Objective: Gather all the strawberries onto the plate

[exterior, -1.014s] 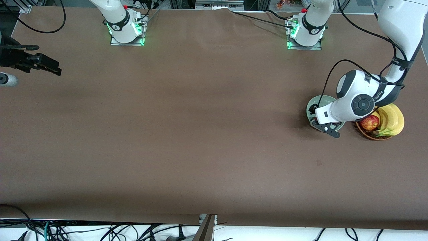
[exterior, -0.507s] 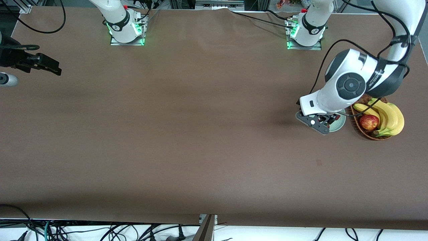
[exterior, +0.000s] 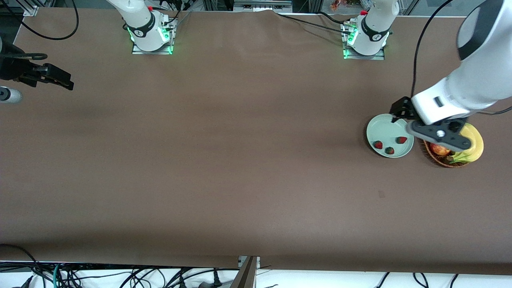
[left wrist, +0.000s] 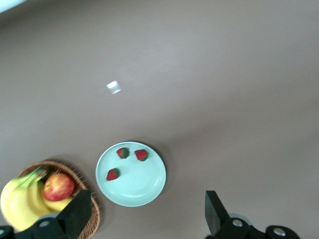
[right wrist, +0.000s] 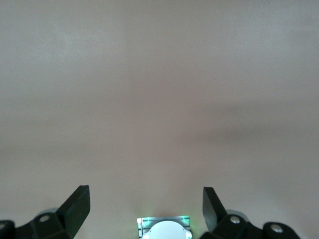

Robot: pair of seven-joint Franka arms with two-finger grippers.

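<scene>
Three strawberries (exterior: 378,144) (exterior: 389,150) (exterior: 401,140) lie in the pale green plate (exterior: 382,127) at the left arm's end of the table. The left wrist view shows them from high up, as strawberries (left wrist: 123,152) (left wrist: 141,155) (left wrist: 113,174) on the plate (left wrist: 144,184). My left gripper (exterior: 422,123) (left wrist: 147,219) hangs open and empty, well above the plate's edge beside the basket. At the right arm's end of the table my right gripper (exterior: 60,79) (right wrist: 146,209) waits, open with nothing between its fingers.
A brown wicker basket (exterior: 434,159) (left wrist: 93,211) stands beside the plate, touching or nearly touching it. It holds a red-yellow apple (exterior: 439,150) (left wrist: 59,186) and bananas (exterior: 475,146) (left wrist: 17,201). A small grey cylinder (exterior: 9,95) lies near the right gripper.
The left arm has lifted up off the plate and swung toward the basket, its jaws opening wide. All three strawberries now show in the plate. The right arm has not moved.
</scene>
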